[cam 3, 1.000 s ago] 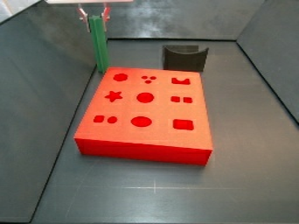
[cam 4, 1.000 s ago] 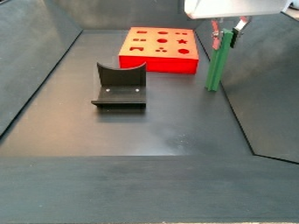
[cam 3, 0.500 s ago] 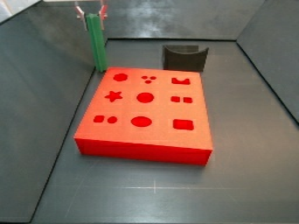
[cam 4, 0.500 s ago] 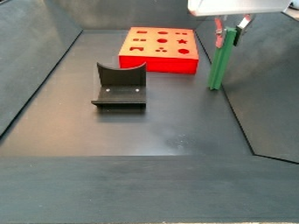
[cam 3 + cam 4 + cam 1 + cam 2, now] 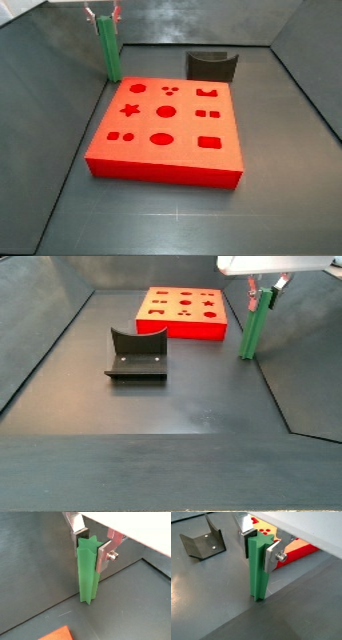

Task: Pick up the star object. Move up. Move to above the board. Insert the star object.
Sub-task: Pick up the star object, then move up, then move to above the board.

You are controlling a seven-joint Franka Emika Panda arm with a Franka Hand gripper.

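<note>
The star object point(image 5: 108, 50) is a tall green rod with a star-shaped cross-section. It stands upright beside the far left corner of the board point(image 5: 140, 160). My gripper point(image 5: 103, 14) is shut on its top end. In both wrist views the silver fingers point(image 5: 105, 554) clamp the rod's top point(image 5: 256, 567) from two sides. The rod's lower end hangs at or just above the dark floor; I cannot tell whether it touches. The board point(image 5: 187, 329) is a flat red block with star, round and square holes, and it lies apart from the rod point(image 5: 251, 324).
The fixture point(image 5: 211, 66), a dark curved bracket, stands just behind the board; it also shows in a side view point(image 5: 136, 353) and a wrist view point(image 5: 201, 544). Sloping dark walls enclose the floor, and one rises close to the rod.
The gripper and the green rod have shifted a little away from the board. The grip is unchanged, and the board and fixture have not moved.
</note>
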